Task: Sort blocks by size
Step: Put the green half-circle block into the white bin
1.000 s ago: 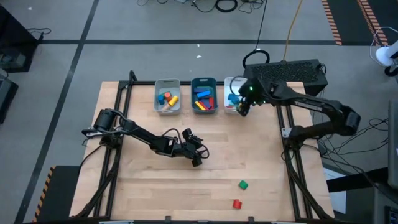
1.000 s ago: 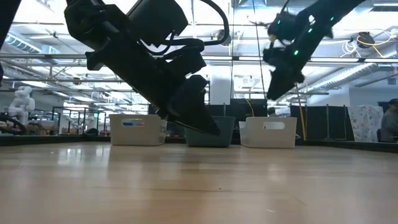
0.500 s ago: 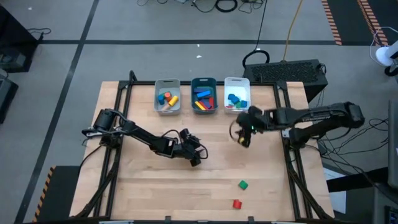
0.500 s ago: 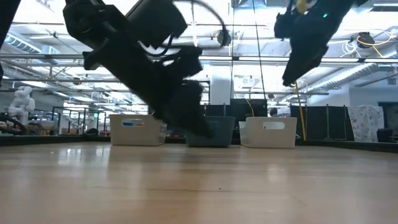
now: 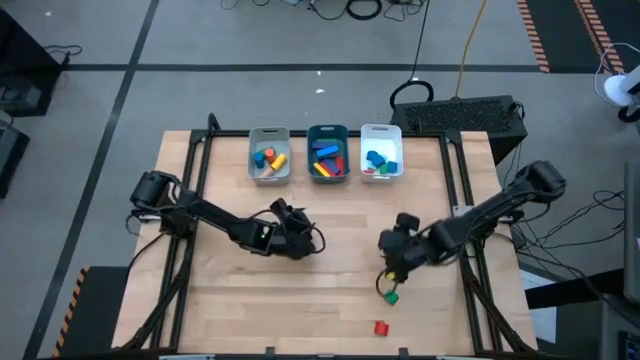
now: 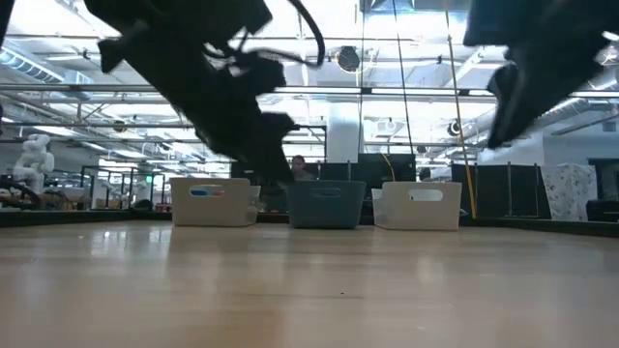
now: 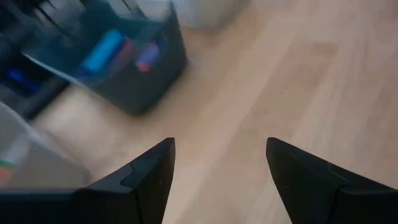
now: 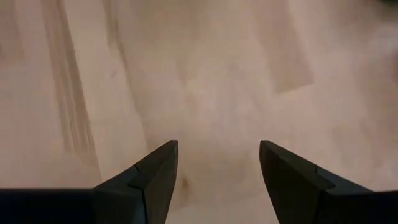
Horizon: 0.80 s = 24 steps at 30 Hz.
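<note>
We see small green cube (image 5: 391,297) beside right gripper (image 5: 386,272), red cube (image 5: 380,327) near; both grippers' fingers spread, empty.

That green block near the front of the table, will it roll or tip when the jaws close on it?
The green block looks cube-shaped with flat faces, so it probably won't roll. It appears low and squat, so tipping seems unlikely. It lies alone on smooth bare wood, so it may slide if the right gripper nudges it off-centre.
</note>
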Tool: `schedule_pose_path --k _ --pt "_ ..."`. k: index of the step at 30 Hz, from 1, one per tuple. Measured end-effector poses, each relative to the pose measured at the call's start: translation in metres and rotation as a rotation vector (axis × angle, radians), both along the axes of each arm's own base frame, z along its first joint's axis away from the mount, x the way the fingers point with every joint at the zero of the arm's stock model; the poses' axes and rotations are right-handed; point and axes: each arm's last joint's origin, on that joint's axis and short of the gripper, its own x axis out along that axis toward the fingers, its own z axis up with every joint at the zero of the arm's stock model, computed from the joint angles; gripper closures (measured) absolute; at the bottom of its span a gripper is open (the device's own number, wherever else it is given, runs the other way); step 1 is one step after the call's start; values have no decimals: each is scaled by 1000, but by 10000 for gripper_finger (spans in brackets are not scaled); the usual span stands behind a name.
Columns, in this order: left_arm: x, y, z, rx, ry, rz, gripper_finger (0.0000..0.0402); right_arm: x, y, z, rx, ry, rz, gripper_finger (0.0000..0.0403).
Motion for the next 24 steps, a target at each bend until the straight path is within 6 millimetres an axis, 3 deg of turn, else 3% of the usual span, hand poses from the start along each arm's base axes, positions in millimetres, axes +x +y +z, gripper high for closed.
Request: schedule_pose_path --k 7,12,19,24 --pt "-22 -20 23 253 -17 83 149 3 36 -41 -36 163 204 193" --pt "-26 -26 31 267 -40 77 149 9 58 -53 79 153 347 193" --pt "-24 -26 31 221 -52 58 149 11 68 -60 287 129 15 193" --pt "-24 -26 31 214 -50 52 149 1 80 -60 384 153 -106 193"
